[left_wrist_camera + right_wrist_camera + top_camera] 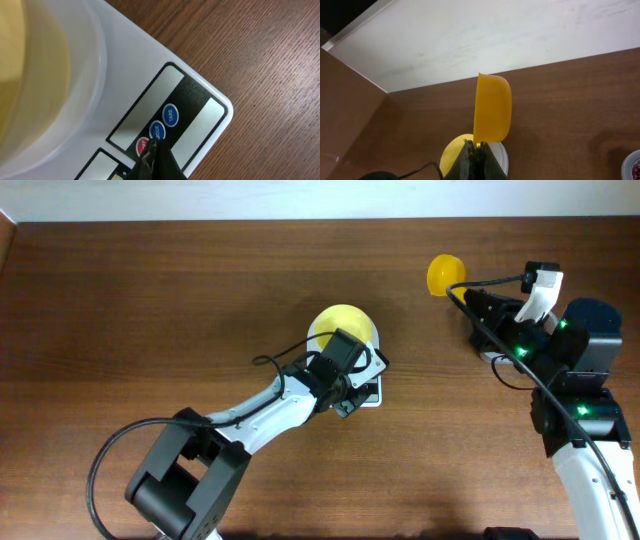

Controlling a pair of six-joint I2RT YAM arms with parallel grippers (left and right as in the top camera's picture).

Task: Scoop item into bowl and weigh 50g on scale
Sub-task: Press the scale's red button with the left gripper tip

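Your left end effector [152, 148] is shut tight, fingertips pinched together into one point, and that point is down on the scale [145, 65]. It lands right at the control strip, on the seam between the red button [142, 146] and the blue MODE button [158, 131]; which of the two it actually presses, I can't tell. The blue TARE button [171, 115] sits just beyond, untouched. The grey display [145, 102] runs alongside the buttons, with nothing readable on it from this angle.

The pale yellow bowl [335, 325] is sitting on the scale's round platform, near the middle of the bench [150, 300], and your left arm reaches in across the near edge of the scale. The part of the bowl's inside that shows at the left wrist is plain pale yellow.

Over on your right, the right end effector [477, 151] is closed too, clamped on the lower end of the yellow scoop [492, 107]. The scoop stands on edge above the fingers, lifted off the bench and well apart from the bowl and scale, toward the far side near the white wall [495, 35].

The beans [636, 168] only peek in at the corner of the right wrist view, a red-brown sliver inside the rim of a clear tub [628, 160]
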